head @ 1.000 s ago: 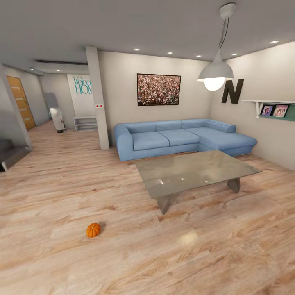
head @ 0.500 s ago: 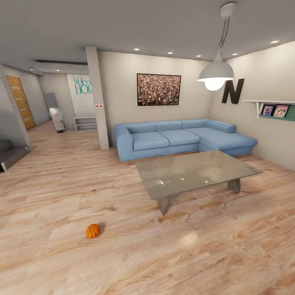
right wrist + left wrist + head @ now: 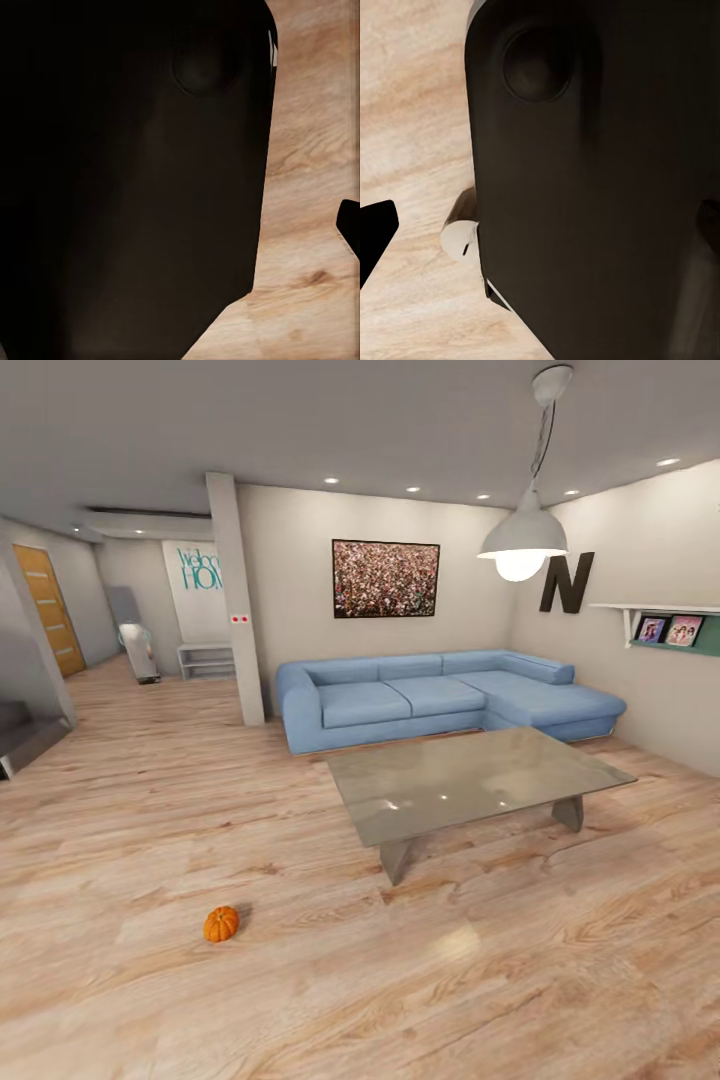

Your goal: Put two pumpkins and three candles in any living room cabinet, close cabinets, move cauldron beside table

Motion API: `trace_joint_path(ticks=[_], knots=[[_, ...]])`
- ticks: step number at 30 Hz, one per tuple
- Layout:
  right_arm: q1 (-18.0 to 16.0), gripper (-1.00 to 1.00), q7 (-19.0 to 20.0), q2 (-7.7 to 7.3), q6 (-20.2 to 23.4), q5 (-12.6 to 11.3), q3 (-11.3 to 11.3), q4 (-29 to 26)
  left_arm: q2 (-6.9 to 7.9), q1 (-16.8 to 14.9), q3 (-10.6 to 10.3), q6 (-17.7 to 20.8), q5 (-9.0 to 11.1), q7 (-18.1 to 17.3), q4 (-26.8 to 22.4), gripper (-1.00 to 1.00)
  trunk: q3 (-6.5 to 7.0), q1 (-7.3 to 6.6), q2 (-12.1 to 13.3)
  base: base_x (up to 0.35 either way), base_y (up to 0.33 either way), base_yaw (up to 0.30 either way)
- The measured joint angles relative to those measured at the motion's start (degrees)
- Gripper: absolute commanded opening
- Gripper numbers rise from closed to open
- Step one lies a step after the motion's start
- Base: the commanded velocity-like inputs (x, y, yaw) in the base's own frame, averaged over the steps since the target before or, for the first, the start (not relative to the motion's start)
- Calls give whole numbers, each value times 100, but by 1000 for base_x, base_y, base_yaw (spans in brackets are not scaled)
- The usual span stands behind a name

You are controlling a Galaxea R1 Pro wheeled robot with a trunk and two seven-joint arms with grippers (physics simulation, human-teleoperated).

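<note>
Looking along each wrist, a dark body panel of the robot blocks most of the sight, with wood floor [image 3: 412,112] beyond. A black sliver at the edge of the left wrist view may be a finger of the left hand [image 3: 373,236], and a similar dark bit sits at the edge of the right wrist view, perhaps the right hand [image 3: 349,221]. I cannot tell whether either hand is spread or pressed together.

Further out, the head view shows one pumpkin [image 3: 221,924] lying alone on the floor, well apart from the table [image 3: 470,775], which stands in front of a blue sofa [image 3: 440,695].

Compared with a second ago, the whole scene has slid slightly left and the pumpkin sits a touch lower, so the camera has shifted, not the things. My guess is the robot is only repositioning; nothing is stowed yet and the pumpkin is out of reach.
</note>
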Motion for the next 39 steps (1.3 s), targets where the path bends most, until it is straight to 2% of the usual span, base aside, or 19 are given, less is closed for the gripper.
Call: trace_joint_path(ticks=[28,39], knots=[[2,100,0,17,-111,-5,0,-1,9,0,0,-1,-1,0,0,100,0,-3,0,286,-56,-2],[2,100,0,17,-111,-8,0,-1,8,0,0,-1,0,0,0,100,0,-2,0,85,-4,-242]])
